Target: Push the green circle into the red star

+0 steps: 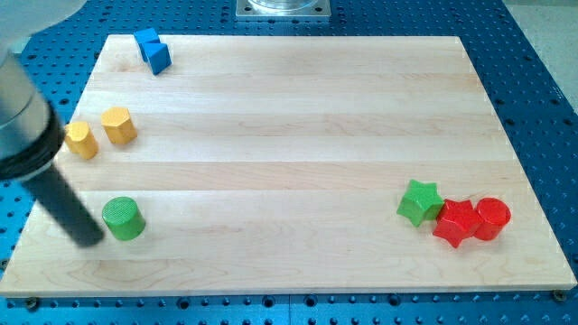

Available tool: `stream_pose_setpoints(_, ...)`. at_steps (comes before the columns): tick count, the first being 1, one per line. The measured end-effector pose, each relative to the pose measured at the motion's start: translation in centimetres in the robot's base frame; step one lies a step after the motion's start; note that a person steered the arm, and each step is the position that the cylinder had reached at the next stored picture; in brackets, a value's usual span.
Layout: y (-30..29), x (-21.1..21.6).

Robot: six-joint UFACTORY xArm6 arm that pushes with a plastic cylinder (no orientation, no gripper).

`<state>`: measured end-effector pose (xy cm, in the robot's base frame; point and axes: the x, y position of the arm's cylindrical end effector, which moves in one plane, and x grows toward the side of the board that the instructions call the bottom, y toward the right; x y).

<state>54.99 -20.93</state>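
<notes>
The green circle (123,218) is a short green cylinder near the view's bottom left of the wooden board (289,135). The red star (456,222) lies at the view's bottom right, touching a green star (420,201) on its left and a red cylinder (492,218) on its right. My tip (90,238) is the lower end of the dark rod, just left of the green circle and touching or nearly touching it.
Two yellow-orange blocks (81,140) (118,125) sit at the view's left above the green circle. A blue block (153,50) lies at the view's top left. The arm's grey body (20,108) fills the left edge.
</notes>
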Motion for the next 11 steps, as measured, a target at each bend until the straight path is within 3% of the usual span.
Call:
stream_pose_setpoints(2,20.0,-3.2)
stream_pose_setpoints(3,16.6,-7.7)
stream_pose_setpoints(4,11.8,-4.5)
stream_pose_setpoints(5,16.1,0.6)
stream_pose_setpoints(7,29.1,-0.2)
stream_pose_setpoints(8,24.2,1.8)
stream_pose_setpoints(10,34.9,0.1)
stream_pose_setpoints(11,31.6,-0.3)
